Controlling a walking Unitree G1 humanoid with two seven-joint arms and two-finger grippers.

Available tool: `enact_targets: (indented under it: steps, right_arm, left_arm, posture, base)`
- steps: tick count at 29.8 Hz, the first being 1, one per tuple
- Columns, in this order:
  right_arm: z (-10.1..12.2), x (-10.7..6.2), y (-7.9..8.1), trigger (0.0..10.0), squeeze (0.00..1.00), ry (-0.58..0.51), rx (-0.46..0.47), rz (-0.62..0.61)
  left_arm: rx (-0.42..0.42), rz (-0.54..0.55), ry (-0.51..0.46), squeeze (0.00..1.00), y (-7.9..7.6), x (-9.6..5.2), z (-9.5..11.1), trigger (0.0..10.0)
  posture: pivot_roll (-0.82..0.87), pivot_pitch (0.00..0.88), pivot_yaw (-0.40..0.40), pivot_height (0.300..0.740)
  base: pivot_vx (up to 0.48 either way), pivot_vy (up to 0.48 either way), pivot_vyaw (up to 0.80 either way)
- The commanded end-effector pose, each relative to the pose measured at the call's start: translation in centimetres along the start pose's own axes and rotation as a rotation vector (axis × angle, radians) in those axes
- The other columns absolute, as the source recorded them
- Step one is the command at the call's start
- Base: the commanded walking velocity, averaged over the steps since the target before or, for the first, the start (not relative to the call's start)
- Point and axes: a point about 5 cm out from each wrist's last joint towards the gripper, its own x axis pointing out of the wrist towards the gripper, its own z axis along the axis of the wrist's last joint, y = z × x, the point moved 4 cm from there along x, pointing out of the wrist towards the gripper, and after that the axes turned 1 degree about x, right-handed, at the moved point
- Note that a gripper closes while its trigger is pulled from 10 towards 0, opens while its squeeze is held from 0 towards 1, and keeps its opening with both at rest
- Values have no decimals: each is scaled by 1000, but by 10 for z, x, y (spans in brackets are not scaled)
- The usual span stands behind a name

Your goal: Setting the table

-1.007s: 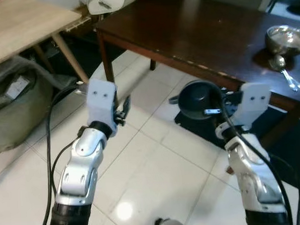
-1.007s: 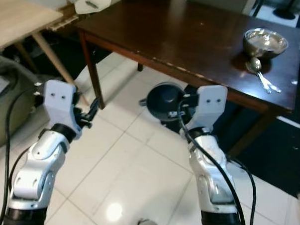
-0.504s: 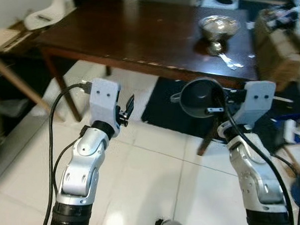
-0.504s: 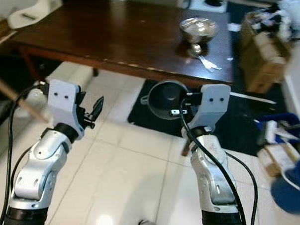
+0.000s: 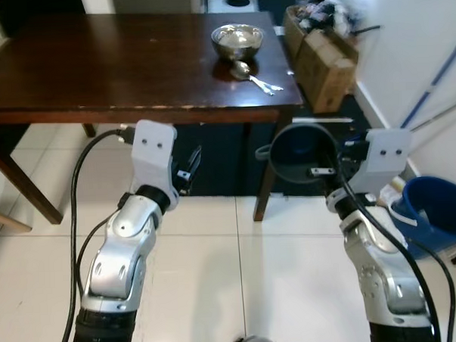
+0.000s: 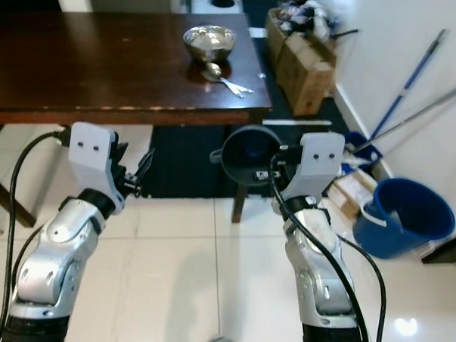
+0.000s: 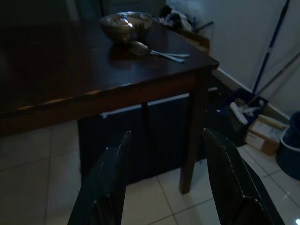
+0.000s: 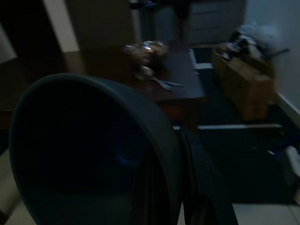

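Dark bowl point(image 8: 79, 150) in right end effector point(image 5: 328, 169)

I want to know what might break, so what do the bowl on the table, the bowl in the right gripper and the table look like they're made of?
Bowl on the table: polished metal, by its bright mirror glints. Held bowl in the right gripper: dark and matte, probably plastic, though unsure. Table: dark glossy wood, worn pale along its front edge.

The head camera has swung right across the room: the dark wooden table point(image 5: 132, 61) now sits square ahead, its steel bowl point(image 5: 237, 39) and spoon point(image 5: 248, 70) near centre, while a blue bucket point(image 6: 402, 216) and cardboard box point(image 5: 321, 53) have come into view.
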Motion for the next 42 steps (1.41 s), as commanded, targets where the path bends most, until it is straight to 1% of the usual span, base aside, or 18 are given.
enact_targets:
  steps: [1, 8, 11, 13, 15, 16, 18, 25, 29, 34, 42]
  right_arm:
    - [0, -1, -4, 10000, 0, -1, -4, -12]
    - [-2, 1, -2, 10000, 0, 6, 13, -2]
    - [-2, 3, 2, 10000, 0, 11, 35, 19]
    - [-1, 5, 4, 10000, 0, 10, 46, 37]
    - [1, 5, 7, 10000, 0, 4, 48, 55]
    - [2, 5, 8, 10000, 0, 2, 49, 60]
    - [2, 5, 8, 10000, 0, 1, 49, 66]
    - [2, 3, 9, 10000, 0, 4, 49, 68]
    - [0, 2, 8, 10000, 0, 10, 50, 66]
    - [1, 2, 2, 10000, 0, 7, 54, 40]
    - [2, 2, -1, 10000, 0, 5, 50, 27]
  left_arm:
    - [-11, -19, -9, 0, -3, 0, 2, 10000]
    - [8, -9, -22, 0, -3, 2, 4, 10000]
    - [6, -11, -25, 0, -3, 2, 4, 10000]
    - [16, -6, -47, 0, -4, 3, 6, 10000]
    - [75, 19, -43, 0, -2, 5, 5, 10000]
    - [91, 25, -43, 0, -1, 6, 4, 10000]
    - [76, 26, -55, 0, -2, 6, 6, 10000]
    - [85, 20, -56, 0, -4, 6, 6, 10000]
    - [94, -4, -72, 0, -8, 7, 8, 10000]
    - [104, -30, -86, 0, -13, 7, 10, 10000]
    - [105, -46, -93, 0, -15, 8, 12, 10000]
  posture:
    - [-181, 21, 63, 740]
    - [-181, 21, 63, 740]
    - [-181, 21, 63, 740]
    - [-180, 25, 62, 740]
    - [-180, 28, 62, 740]
    - [-179, 29, 61, 740]
    - [-184, 33, 60, 740]
    - [-187, 36, 61, 740]
    - [-190, 39, 62, 740]
    - [-192, 40, 69, 740]
    - [-194, 40, 72, 740]
  base:
    - [0, 0, -800]
    - [0, 0, -763]
    - [0, 0, 0]
    - [0, 0, 0]
    - [0, 0, 0]
    - [0, 0, 0]
    - [457, 0, 0]
    - [480, 0, 0]
    - [480, 0, 0]
    - [480, 0, 0]
    - [480, 0, 0]
